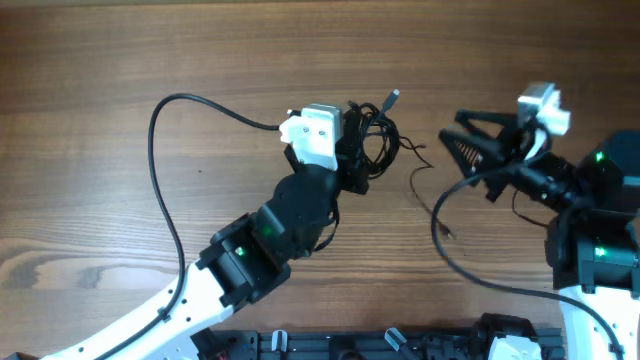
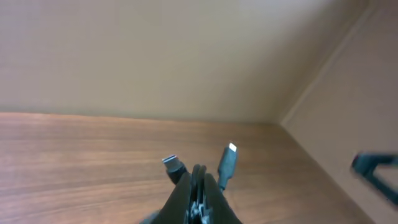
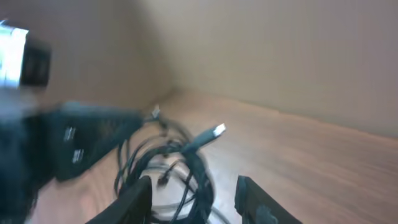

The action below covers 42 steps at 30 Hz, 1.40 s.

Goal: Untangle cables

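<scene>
The left claw [image 2: 198,177] is pinched all but shut, its two fingers pressed together with the cables [image 1: 380,138] clamped between them. Two ends stick up just past the fingertips: a silver-tipped plug [image 2: 227,163] on one side and a second plug [image 2: 175,165] on the other. The rest of the cords hang from the grip in a loose bunch of black loops. The bunch sits about the middle of the counter [image 1: 120,50], a little nearer the far edge than the near one. A thin strand trails off it onto the wood toward the right-hand edge.

The right claw [image 3: 193,186] is about half open and holds nothing. It faces the bunch from the right-hand side, and in the overhead view it stands near the loops but apart from them.
</scene>
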Available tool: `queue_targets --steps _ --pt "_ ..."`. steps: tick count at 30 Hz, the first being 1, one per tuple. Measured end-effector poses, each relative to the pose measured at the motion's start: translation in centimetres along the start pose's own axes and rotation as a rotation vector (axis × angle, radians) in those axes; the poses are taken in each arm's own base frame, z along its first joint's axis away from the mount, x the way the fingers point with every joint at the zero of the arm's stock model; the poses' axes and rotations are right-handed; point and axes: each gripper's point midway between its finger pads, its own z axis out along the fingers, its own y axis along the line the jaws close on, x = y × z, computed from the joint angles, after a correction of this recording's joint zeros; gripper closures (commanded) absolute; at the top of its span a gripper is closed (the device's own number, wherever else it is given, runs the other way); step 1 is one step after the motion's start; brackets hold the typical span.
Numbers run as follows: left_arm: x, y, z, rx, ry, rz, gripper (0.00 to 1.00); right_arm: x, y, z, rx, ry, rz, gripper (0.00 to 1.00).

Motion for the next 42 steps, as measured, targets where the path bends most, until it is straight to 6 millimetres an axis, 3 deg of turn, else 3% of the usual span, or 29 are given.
queue_targets --steps 4,12,13,17,21,22,24,25,26,27,35,37,38,40,42 --pt "-1.5 -1.9 -0.7 0.107 -0.034 -0.035 0.96 3.3 1.4 -0.3 -0.079 0.096 -0.173 0.47" --pt "-1.4 -7.1 -2.1 0.408 -0.003 0.032 0.96 3.9 2.3 -0.4 -0.144 0.091 -0.394 0.48" --pt "-1.3 -7.3 -2.3 0.424 0.0 0.044 0.96 3.9 2.4 -0.4 -0.147 0.089 -0.402 0.52" --pt "-1.1 -8.2 -2.7 0.482 0.003 0.103 0.96 3.9 2.4 -0.4 -0.151 0.087 -0.418 0.94" --pt "-1.4 -8.6 -2.9 0.504 -0.014 0.113 0.96 4.0 2.5 -0.5 -0.153 0.09 -0.411 0.96" --pt "-1.5 -8.6 -2.9 0.504 -0.016 0.113 0.92 4.0 2.5 -0.5 -0.153 0.091 -0.409 0.96" --pt "-1.5 -8.6 -2.9 0.502 -0.018 0.115 0.57 4.0 2.5 -0.5 -0.154 0.091 -0.408 0.96" --pt "-1.5 -8.4 -2.8 0.491 -0.02 0.118 0.07 4.0 2.5 -0.5 -0.154 0.091 -0.404 0.96" --pt "-1.5 -7.9 -2.5 0.457 -0.02 0.12 0.0 4.0 2.5 -0.5 -0.153 0.092 -0.39 0.96" --pt "-1.3 -7.7 -2.5 0.449 -0.012 0.127 0.0 3.8 2.4 -0.4 -0.15 0.085 -0.379 0.96" --pt "-0.7 -7.1 -2.3 0.422 0.02 0.092 0.03 -1.6 2.1 -0.2 -0.107 -0.048 -0.19 0.96" --pt "-0.7 -7.1 -2.3 0.422 0.023 0.079 0.3 -2.0 2.1 -0.2 -0.106 -0.054 -0.122 0.96" --pt "-0.7 -7.1 -2.3 0.422 0.025 0.069 0.59 -2.0 2.2 -0.2 -0.112 -0.053 -0.09 0.96" --pt "-0.8 -7.1 -2.3 0.42 0.024 0.062 0.93 -1.9 2.7 -0.3 -0.146 -0.047 -0.067 0.96" --pt "-1.2 -6.9 -2.2 0.406 0.009 0.055 0.96 -1.7 3.6 -0.4 -0.199 -0.038 -0.053 0.96"
